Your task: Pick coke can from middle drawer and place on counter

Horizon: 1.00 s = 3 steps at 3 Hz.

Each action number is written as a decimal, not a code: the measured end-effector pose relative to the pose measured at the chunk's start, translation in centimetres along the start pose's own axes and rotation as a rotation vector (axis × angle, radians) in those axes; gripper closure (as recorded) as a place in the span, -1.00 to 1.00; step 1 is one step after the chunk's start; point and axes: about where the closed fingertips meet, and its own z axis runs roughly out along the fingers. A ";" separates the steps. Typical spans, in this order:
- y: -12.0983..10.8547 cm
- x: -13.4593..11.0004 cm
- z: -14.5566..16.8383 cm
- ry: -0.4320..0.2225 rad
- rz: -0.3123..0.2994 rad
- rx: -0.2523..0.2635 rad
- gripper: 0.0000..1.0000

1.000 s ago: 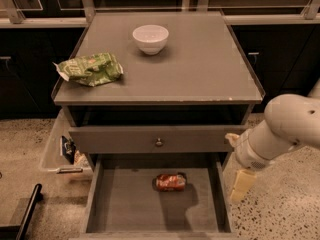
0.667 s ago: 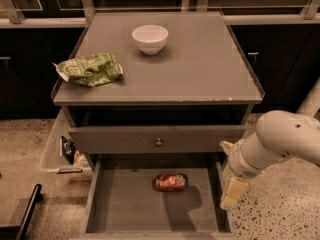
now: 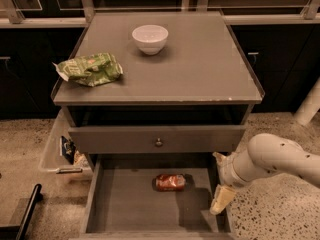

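The coke can [image 3: 170,182] lies on its side on the floor of the open middle drawer [image 3: 125,204], near the middle toward the back. The counter [image 3: 200,69] is the grey cabinet top above it. My gripper [image 3: 221,196] hangs from the white arm [image 3: 275,159] coming in from the right. It sits over the drawer's right wall, to the right of the can and apart from it. It holds nothing that I can see.
A white bowl [image 3: 150,38] stands at the back of the counter and a green snack bag [image 3: 90,69] lies at its left. The drawer front with a round knob [image 3: 158,143] juts out above the open drawer. A clear bin [image 3: 55,149] sits on the floor at the left.
The arm has moved down and left, bringing the gripper closer to the drawer's right wall. The can has not moved.
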 end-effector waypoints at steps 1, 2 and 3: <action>0.0 0.0 0.0 0.000 0.000 0.000 -1.00; -0.1 0.3 1.2 -0.014 0.021 0.000 -1.00; -0.2 0.1 4.7 -0.051 0.020 0.006 -1.00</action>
